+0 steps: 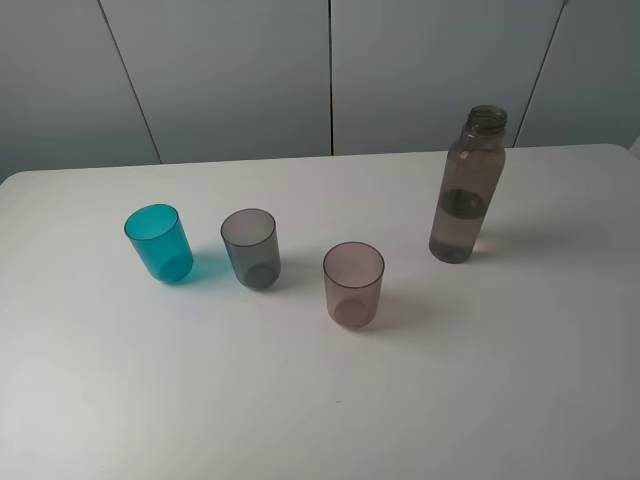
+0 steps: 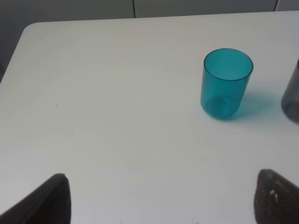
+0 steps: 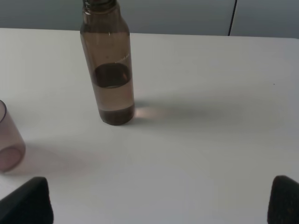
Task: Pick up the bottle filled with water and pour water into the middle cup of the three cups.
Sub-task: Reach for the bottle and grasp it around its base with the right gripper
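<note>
White tabletop bears the bottle upright, well beyond the widely spread right jaws; left jaws likewise spread.

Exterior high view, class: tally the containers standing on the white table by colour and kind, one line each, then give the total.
teal-blue cup: 1
smoky grey cup: 1
pinkish-mauve cup: 1
smoky brown-grey bottle: 1
Total: 4
</note>
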